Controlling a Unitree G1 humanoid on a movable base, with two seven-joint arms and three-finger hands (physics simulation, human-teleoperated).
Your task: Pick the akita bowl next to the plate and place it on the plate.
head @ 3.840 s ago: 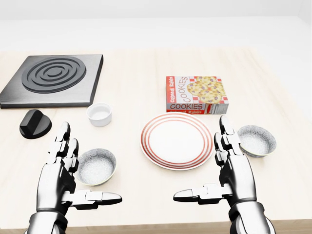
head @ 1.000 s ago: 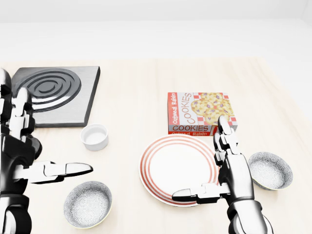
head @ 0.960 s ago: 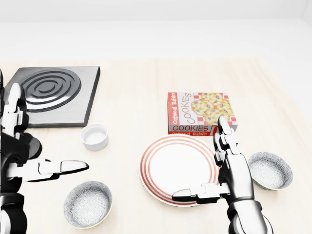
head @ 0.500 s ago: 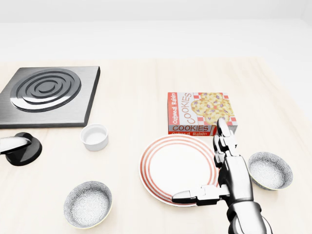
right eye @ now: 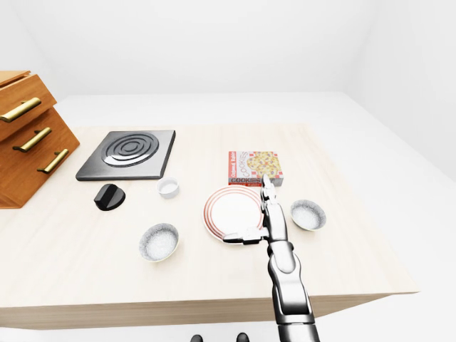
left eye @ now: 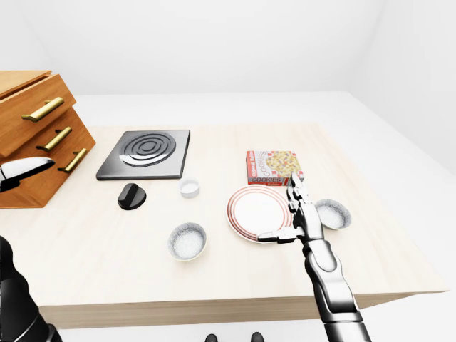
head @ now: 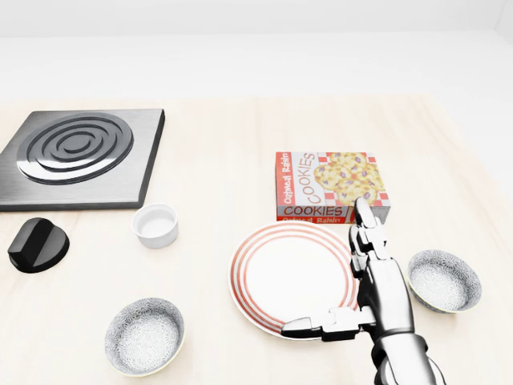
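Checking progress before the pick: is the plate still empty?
Empty: the plate shows only its red rings; both speckled bowls sit on the table beside it.

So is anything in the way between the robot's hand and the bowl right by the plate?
Nothing visible is. The right hand hangs open at the plate's right edge, and the speckled bowl sits just to its right with bare table between them. Bowl to plate is clear too.

bright, even, diffuse light; sharp simulator render with only faint soft shadows and pale washed-out white walls.
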